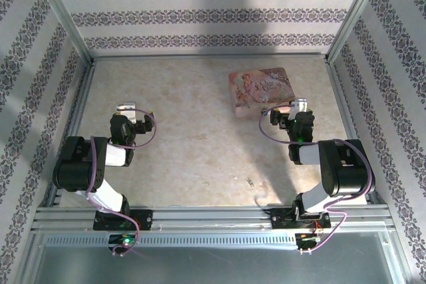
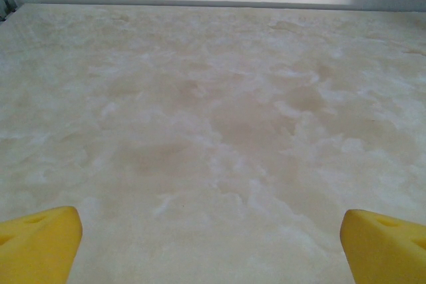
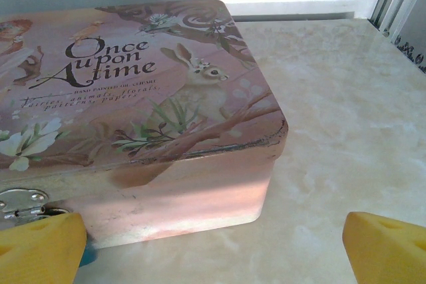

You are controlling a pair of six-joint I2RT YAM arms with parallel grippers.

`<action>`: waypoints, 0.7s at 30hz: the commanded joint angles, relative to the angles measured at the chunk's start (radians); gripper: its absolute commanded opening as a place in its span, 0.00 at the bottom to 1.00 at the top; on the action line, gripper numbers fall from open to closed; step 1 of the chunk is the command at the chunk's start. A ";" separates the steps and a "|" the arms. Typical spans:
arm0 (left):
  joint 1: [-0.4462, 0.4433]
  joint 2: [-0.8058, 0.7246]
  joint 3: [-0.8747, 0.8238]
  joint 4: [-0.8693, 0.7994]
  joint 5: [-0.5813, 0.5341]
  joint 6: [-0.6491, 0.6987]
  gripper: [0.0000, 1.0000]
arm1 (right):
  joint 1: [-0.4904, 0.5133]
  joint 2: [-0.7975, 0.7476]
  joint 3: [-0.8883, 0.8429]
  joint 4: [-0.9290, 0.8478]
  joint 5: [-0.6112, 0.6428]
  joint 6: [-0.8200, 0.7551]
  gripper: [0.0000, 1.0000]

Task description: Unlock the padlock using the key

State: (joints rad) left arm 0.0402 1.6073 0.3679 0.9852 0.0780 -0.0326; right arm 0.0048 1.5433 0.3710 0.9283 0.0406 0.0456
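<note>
Though left gripper (image 2: 212,231) and right gripper (image 3: 213,234) gape wide, pink box (image 3: 166,98) cut off, latch (image 3: 20,203) half hidden behind finger (image 3: 40,244).

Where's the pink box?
Top view: the pink box lies far right on the table, just beyond the right gripper.

Table (image 1: 200,138): beige marbled top, matte, with an aluminium rail along the far edge. Pink box (image 1: 261,91) sits flat on it, far right of centre, lid closed and corner paint worn. Lid print reads "Once upon a time" with a rabbit. Small dark speck (image 1: 249,181) lies near the front edge, too small to identify.
</note>
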 commanded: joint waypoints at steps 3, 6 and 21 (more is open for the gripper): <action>-0.003 -0.071 -0.015 -0.014 0.006 0.014 0.99 | 0.005 -0.136 0.014 -0.114 0.089 0.027 0.98; -0.004 -0.163 0.008 -0.142 -0.014 0.012 0.99 | -0.005 -0.258 0.025 -0.258 0.096 0.051 0.98; -0.035 -0.293 0.399 -0.803 -0.022 -0.341 0.99 | -0.105 -0.567 0.208 -0.898 0.024 0.131 0.98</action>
State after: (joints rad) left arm 0.0322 1.2949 0.7311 0.3653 0.0288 -0.2714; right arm -0.0814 0.9920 0.5228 0.2031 0.1009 0.1421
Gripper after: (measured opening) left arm 0.993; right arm 0.984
